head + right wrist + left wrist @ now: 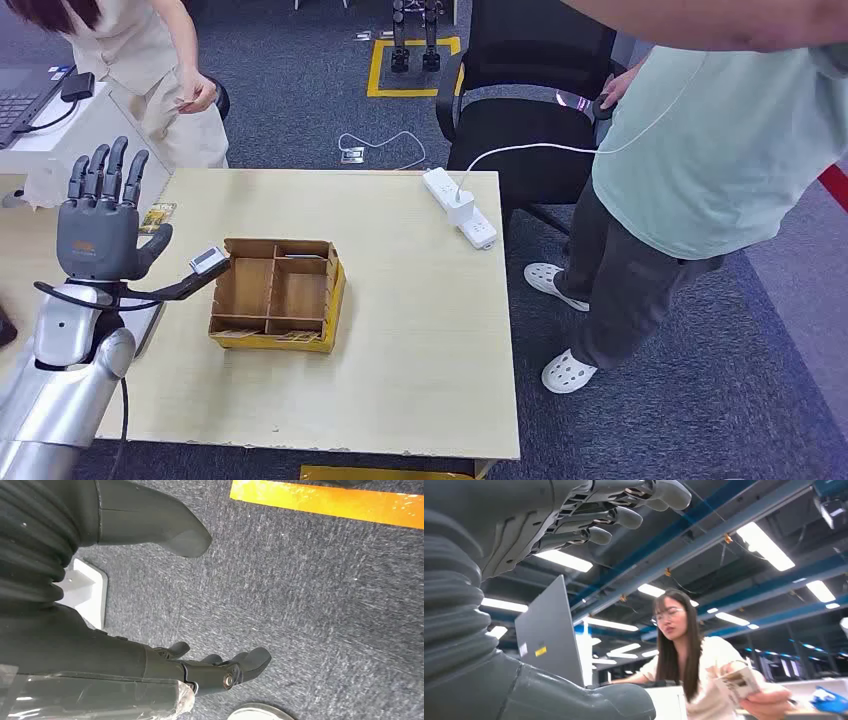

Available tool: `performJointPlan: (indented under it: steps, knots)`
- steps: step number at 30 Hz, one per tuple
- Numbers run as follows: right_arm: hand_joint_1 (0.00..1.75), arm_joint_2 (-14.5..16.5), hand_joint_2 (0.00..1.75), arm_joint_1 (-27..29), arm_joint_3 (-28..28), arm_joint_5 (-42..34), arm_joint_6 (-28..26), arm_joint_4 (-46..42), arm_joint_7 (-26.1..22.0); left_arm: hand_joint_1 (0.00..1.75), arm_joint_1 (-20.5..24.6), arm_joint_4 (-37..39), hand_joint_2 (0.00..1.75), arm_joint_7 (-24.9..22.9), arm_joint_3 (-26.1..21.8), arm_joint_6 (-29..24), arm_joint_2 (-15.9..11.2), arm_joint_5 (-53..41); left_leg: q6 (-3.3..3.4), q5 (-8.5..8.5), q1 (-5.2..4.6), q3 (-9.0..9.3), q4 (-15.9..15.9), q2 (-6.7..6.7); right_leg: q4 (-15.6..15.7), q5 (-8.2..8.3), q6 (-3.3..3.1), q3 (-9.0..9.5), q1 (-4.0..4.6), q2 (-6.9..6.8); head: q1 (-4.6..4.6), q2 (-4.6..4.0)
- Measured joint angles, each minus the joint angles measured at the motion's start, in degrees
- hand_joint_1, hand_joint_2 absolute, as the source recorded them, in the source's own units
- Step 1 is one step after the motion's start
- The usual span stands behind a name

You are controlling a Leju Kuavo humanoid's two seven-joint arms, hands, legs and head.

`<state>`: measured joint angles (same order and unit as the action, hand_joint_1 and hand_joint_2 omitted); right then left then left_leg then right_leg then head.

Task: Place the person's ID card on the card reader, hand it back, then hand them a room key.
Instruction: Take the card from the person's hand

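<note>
My left arm (60, 375) is polished silver, with a black cable (120, 295) looping at the wrist. The left hand (98, 232) is dark grey with an orange mark, behind a ribbed grey cover (451, 605). The right hand (220, 667) shows a small screw.

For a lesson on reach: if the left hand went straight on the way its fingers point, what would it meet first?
The left hand is raised, fingers spread and pointing up and away. Its wrist view shows open air ahead, then a laptop and a person holding a card. The way looks free; depth is unclear.

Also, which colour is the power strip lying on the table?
The power strip is white, with a white cable; the head view shows it best, near the table's far edge.
</note>
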<state>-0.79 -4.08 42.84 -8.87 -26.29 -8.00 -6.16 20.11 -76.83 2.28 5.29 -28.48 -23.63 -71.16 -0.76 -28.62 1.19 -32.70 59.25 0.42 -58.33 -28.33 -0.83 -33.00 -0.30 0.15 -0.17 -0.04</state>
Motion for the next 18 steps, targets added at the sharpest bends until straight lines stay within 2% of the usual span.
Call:
performJointPlan:
  steps: [7,12,18]
  knots:
    - [0.0,0.0,1.75,-0.18,0.1,0.09,0.0,-0.08,0.0,0.0,1.26,1.61,1.75,-0.78,0.54,-0.42,0.14,-0.9,0.0,0.0,0.0,0.0,0.0,0.02,0.0,0.0,-0.01,0.0,0.0,0.01,-0.01,0.0]
    - [0.0,0.02,1.75,-1.12,1.03,0.84,-0.04,-0.73,-0.41,0.0,12.51,18.59,1.75,-7.8,3.42,-4.51,1.02,-8.49,-0.01,0.01,0.0,0.0,0.0,0.03,-0.04,0.01,-0.01,-0.01,0.0,0.03,-0.02,0.0]
    - [0.0,0.22,1.75,-1.7,1.46,1.29,-0.32,-1.22,-1.37,0.0,19.0,29.78,1.75,-11.38,3.79,-7.16,1.31,-12.65,-0.02,0.02,0.0,0.0,0.0,0.03,-0.06,0.01,-0.01,-0.01,0.0,0.03,-0.01,0.0]
